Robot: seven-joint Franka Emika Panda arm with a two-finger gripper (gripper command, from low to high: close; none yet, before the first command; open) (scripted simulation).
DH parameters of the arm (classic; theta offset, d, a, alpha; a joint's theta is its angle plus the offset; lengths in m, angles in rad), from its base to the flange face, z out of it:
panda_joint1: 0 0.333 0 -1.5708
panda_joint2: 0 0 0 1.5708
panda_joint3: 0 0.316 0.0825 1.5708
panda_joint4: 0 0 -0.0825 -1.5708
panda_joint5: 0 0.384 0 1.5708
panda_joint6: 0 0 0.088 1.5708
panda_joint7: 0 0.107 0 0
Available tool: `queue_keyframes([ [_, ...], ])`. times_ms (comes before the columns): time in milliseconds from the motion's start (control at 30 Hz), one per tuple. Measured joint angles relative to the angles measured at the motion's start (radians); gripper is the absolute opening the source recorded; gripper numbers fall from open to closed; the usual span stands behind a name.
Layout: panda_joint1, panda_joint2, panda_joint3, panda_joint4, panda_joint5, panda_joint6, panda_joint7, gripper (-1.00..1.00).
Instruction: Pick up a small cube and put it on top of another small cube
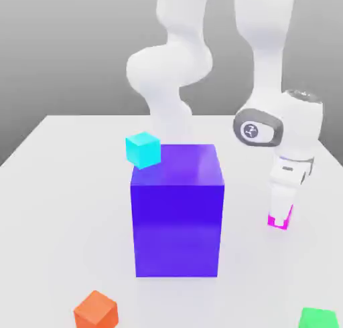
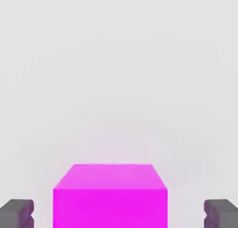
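Observation:
The small magenta cube (image 1: 277, 221) rests on the white table at the exterior view's right, mostly covered by my gripper (image 1: 281, 213), which has come straight down over it. In the hand view the magenta cube (image 2: 110, 194) sits between my two dark fingertips (image 2: 17, 213), with a clear gap on each side, so the gripper is open and not touching it. The small green cube (image 1: 317, 318) lies at the table's front edge, toward the exterior view's right, in front of the magenta one.
A big blue-violet block (image 1: 177, 209) stands mid-table, to the exterior view's left of my gripper. A cyan cube (image 1: 143, 149) sits on top of it, at its left edge. An orange cube (image 1: 96, 310) lies at the front left. The white table (image 1: 60, 206) has bare surface around them.

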Motion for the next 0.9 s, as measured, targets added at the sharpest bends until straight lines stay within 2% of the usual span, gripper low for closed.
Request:
queue_keyframes([
  [233,0.003,0.002,-0.004,0.000,-0.006,0.002,0.005,-1.00],
  [367,-0.047,-0.061,0.049,-0.005,0.026,-0.049,-0.029,-1.00],
  [600,-0.121,-0.190,0.162,-0.030,0.177,-0.152,-0.142,-1.00],
  [767,-0.101,-0.275,0.180,-0.055,0.285,-0.218,-0.210,-1.00],
  [800,-0.096,-0.286,0.176,-0.054,0.288,-0.231,-0.217,-1.00],
  [900,-0.134,-0.266,0.136,0.017,0.213,-0.280,-0.234,-1.00],
])
